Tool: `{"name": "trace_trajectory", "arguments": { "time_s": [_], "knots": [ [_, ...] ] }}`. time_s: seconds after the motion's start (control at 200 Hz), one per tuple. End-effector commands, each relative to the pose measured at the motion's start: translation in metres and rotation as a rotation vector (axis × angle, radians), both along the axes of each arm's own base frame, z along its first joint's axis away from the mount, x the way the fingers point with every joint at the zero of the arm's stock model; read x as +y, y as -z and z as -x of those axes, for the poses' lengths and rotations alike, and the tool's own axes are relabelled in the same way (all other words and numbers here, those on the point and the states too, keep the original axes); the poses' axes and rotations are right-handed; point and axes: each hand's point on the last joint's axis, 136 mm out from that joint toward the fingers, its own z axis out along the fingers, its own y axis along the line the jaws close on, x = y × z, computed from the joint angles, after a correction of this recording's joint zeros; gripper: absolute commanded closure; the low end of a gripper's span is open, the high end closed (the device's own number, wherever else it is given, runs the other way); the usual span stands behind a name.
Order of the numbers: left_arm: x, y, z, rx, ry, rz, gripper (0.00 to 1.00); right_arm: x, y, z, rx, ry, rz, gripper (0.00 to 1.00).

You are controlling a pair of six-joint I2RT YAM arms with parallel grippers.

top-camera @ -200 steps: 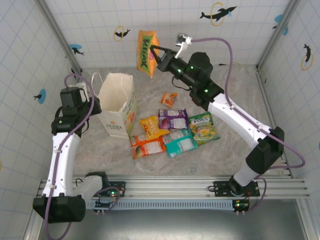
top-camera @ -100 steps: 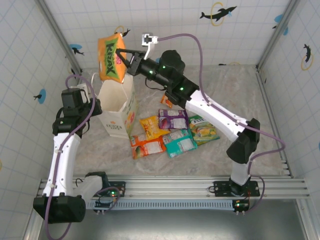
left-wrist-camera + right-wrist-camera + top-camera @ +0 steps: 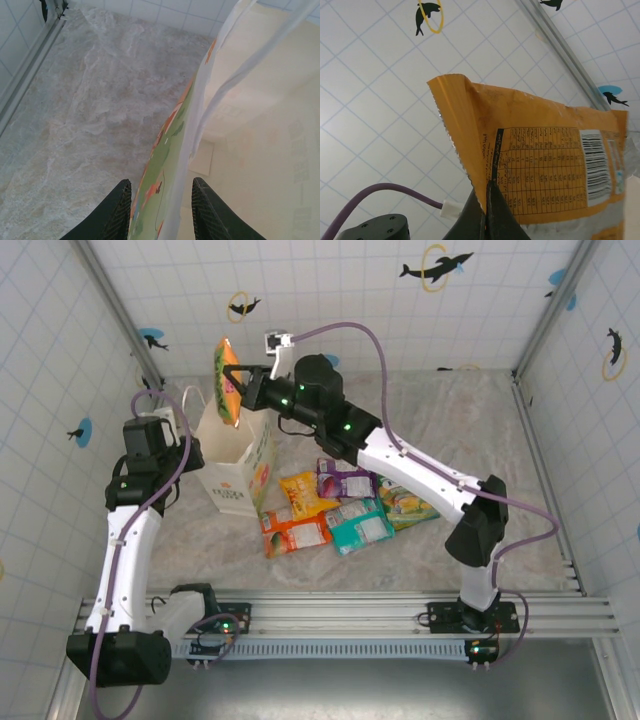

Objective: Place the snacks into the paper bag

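Top view, packets: six counted. One orange packet [image 3: 226, 380] aloft; five flat in a touching cluster mid-table: yellow packet [image 3: 303, 492], purple packet [image 3: 347, 481], green packet [image 3: 412, 504], teal packet [image 3: 360, 526], red packet [image 3: 296, 536].
Top view, bag [image 3: 238, 455]: one, upright, mouth open, near the table's [image 3: 500, 420] left-rear corner, just left of the cluster.
Top view, right gripper [image 3: 243, 392]: clamped on the orange packet, held edge-on over the bag's mouth.
Top view, left gripper [image 3: 188, 448]: at the bag's left wall.
Top view, room: open marble toward the right and rear edges; the right arm [image 3: 400, 455] crosses above the purple and green packets.
Left wrist, left gripper [image 3: 161, 182]: jaws narrow, astride the bag's [image 3: 260, 150] printed wall; whether they pinch it, cannot tell. One handle [image 3: 247, 75] runs beside the rim; open table [image 3: 75, 100] on the wall's outer side.
Right wrist, right gripper [image 3: 487, 197]: fingers closed on the orange packet's [image 3: 545, 165] lower edge, barcode side facing; tiled wall [image 3: 380, 75] behind.
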Motion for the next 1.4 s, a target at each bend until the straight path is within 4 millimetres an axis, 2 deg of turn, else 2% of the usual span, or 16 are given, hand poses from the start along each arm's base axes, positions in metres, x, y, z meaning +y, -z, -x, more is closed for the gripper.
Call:
{"name": "trace_trajectory", "arguments": {
  "time_s": [0.0,0.155,0.656,0.866,1.001,1.231,1.391],
  "knots": [
    [0.005,-0.003,-0.001,-0.026,-0.027,-0.001,0.65,-0.005,0.006,0.001,0.017,0.025,0.005,1.00],
    [0.004,-0.003,-0.002,-0.028,-0.025,0.005,0.65,-0.004,0.023,0.004,0.054,0.020,0.005,1.00],
    [0.004,-0.003,-0.004,-0.032,-0.024,0.011,0.65,-0.005,0.045,0.005,0.094,0.047,0.038,1.00],
    [0.003,-0.003,-0.004,-0.033,-0.023,0.013,0.66,-0.005,0.044,0.005,0.095,0.044,0.037,0.74],
    [0.003,-0.001,-0.005,-0.029,-0.028,0.019,0.66,-0.009,0.040,0.005,0.082,0.057,0.050,0.63],
    [0.002,-0.003,-0.005,-0.034,-0.022,0.020,0.66,-0.024,0.034,0.008,0.038,0.090,0.087,0.59],
    [0.002,-0.005,-0.004,-0.040,-0.022,0.020,0.65,-0.046,0.051,0.011,0.030,0.109,0.159,0.59]
  ]
}}
